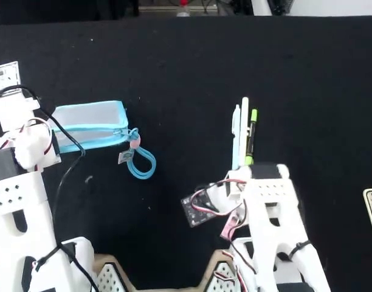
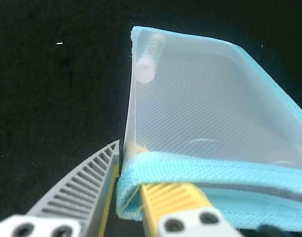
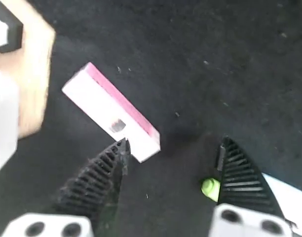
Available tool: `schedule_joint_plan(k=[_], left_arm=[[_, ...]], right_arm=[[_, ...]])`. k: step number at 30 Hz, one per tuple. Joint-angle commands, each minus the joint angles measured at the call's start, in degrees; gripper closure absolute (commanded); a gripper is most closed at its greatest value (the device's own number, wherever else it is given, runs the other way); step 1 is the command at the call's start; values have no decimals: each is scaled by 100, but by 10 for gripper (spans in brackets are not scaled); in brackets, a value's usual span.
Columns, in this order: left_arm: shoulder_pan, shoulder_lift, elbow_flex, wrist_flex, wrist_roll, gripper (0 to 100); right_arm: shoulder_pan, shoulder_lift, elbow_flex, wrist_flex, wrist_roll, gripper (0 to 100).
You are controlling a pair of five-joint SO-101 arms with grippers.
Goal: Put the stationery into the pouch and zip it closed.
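Three pens lie side by side on the worktop, a bit right of the middle. None of them is in the pouch yet. The pouch lies near the left edge, well apart from the pens.

The right tool hangs over the near ends of the pens with its fingers apart. A pink and white eraser lies just by one fingertip. The tip of the green pen is by the other. This could go wrong. If the tool shuts here, it may catch the eraser and the pen at once, or only nip a corner. Then the thing could pop out or slide away. A bump could also roll the pens apart, since they are round and lie close together.

The left tool looks clamped on one end of the pouch, with the grey finger outside and the yellow finger under the blue zip band. The pouch is thin and soft, so it could slip out of this hold. Then the mouth may fall flat, and nothing would go in. The trip from the pens to the pouch is long, so a loose hold could drop a thing on the way. The blue loop strap lies by the zip end and could get in the way.

Inside the pouch there is one white stick, up in a far corner. I cannot tell how far the zip is open.
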Motion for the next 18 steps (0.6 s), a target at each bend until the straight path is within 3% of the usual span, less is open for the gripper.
schedule_joint_plan(k=[1, 11, 18], left_arm=[[-66, -70, -321, -79, 53, 970], [-57, -70, -321, -79, 53, 970], [-40, -70, -321, -79, 53, 970]], right_arm=[[114, -154, 435, -598, 273, 717], [484, -224, 215, -624, 290, 779], [475, -602, -189, 607, 316, 747]])
